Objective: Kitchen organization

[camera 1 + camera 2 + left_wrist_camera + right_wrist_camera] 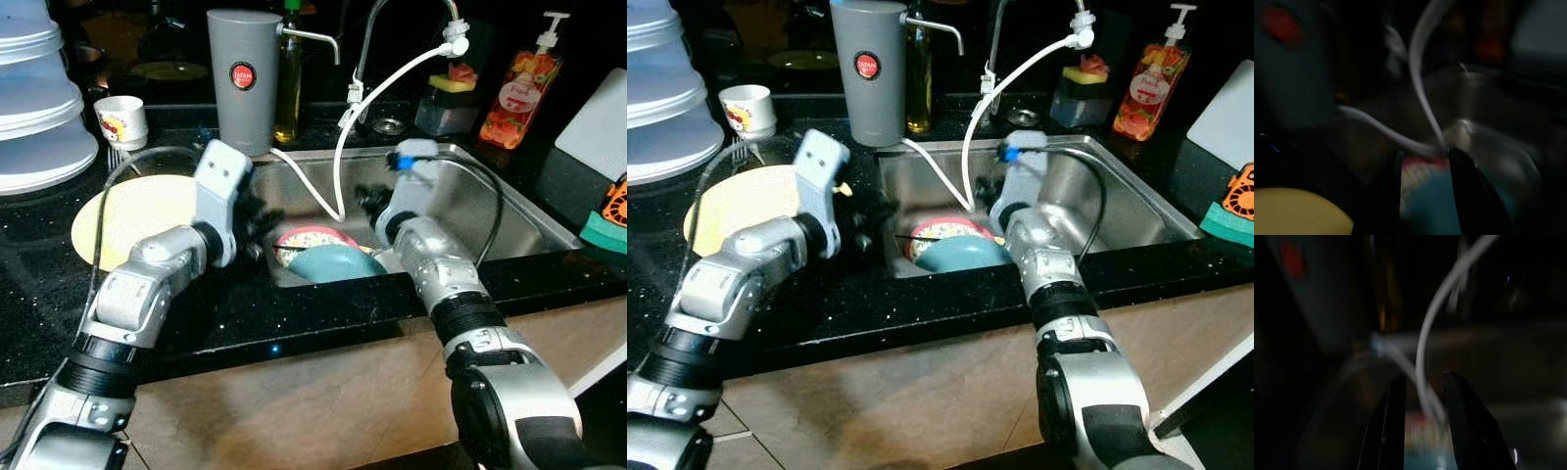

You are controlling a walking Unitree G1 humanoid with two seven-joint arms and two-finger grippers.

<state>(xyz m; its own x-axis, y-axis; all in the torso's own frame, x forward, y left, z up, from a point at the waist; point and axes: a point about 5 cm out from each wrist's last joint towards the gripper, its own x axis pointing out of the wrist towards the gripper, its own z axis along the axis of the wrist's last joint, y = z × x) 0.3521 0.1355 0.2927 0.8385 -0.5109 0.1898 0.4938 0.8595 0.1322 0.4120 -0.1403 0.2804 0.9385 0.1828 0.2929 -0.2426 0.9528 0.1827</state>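
A teal bowl (333, 264) lies tilted in the steel sink (509, 211), leaning on a patterned bowl with a red rim (313, 238). My left gripper (260, 230) hovers at the sink's left edge, just beside the bowls and open; the teal bowl (1427, 205) shows between its fingers in the left wrist view. My right gripper (367, 201) is over the sink, just right of the white hose (338, 166) and above the bowls. Its fingers (1393, 431) stand apart and hold nothing. A yellow plate (137, 211) rests on the black counter behind my left arm.
A grey canister (243, 78), an oil bottle (288, 88) and the faucet (377, 39) stand behind the sink. A small cup (122, 119) and stacked plastic containers (34, 98) sit at the left. A soap bottle (519, 88), a white board (598, 122) and a sponge (602, 230) sit at the right.
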